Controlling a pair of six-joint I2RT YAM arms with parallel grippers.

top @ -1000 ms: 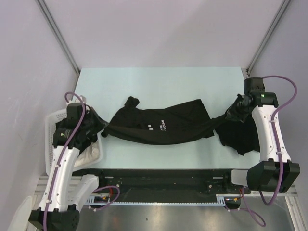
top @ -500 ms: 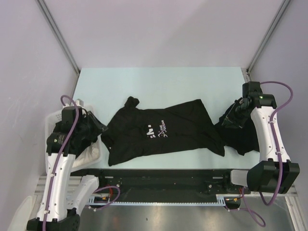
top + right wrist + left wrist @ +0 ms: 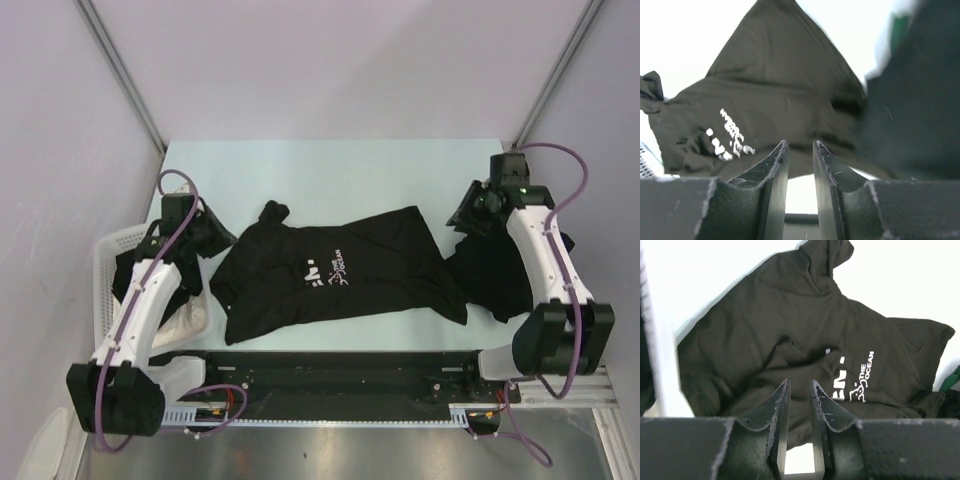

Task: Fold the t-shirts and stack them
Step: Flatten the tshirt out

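Note:
A black t-shirt [image 3: 330, 275] with white lettering lies spread and wrinkled on the table's middle. It also shows in the left wrist view [image 3: 790, 325] and the right wrist view [image 3: 775, 90]. A second black t-shirt [image 3: 500, 275] lies bunched at the right, seen dark at the right of the right wrist view [image 3: 912, 100]. My left gripper [image 3: 215, 235] hovers at the spread shirt's left edge, jaws slightly apart and empty [image 3: 800, 385]. My right gripper [image 3: 462, 215] hovers above the shirt's right end, jaws slightly apart and empty [image 3: 800, 145].
A white lattice basket [image 3: 103, 262] stands on the table's left end with dark fabric [image 3: 125, 278] and a pale cloth [image 3: 195, 312] in it. Metal frame posts rise at the far corners. The table's near edge runs just below the shirts.
A second ago both grippers held the lettered shirt stretched between them. It has been let go and lies flat. Both grippers have since dropped slightly and moved toward the far side.

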